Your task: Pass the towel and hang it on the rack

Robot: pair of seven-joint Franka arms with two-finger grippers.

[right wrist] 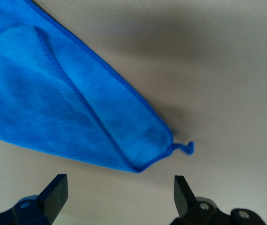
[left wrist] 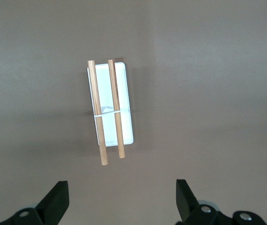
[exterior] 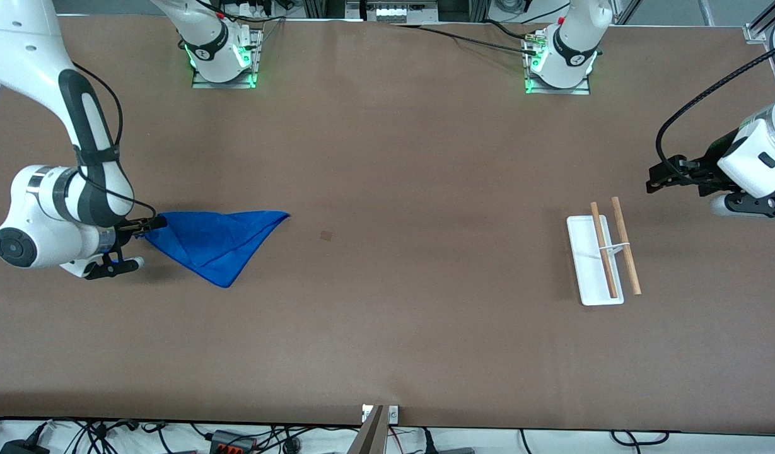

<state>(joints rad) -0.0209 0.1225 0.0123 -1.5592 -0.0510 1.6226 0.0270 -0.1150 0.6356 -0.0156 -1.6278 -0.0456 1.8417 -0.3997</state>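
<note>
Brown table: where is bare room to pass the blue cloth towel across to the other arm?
The wide bare stretch of brown table between the blue cloth towel and the white-based rack with two wooden bars is free. It is crowded only beside the open right gripper at the towel's corner and near the open left gripper by the rack.

Front view: the left end effector (exterior: 661,176) sits at the frame's edge; the arm above it is cut off, and its fingers merge into one dark mass there, so their spread cannot be read from this view.

Right end effector (exterior: 127,243): one finger overlaps the corner of the towel (exterior: 214,243), hiding that corner.

Right wrist view: only the finger tips (right wrist: 56,194) show above the frame edge; the towel (right wrist: 63,103) runs out of frame, and its weave is blurred.

Left wrist view: finger tips (left wrist: 58,201) cropped likewise. The rack (left wrist: 110,108) upright is seen end-on, too thin to make out.

A small dark mark on the counter (exterior: 326,236) is too small to identify.
</note>
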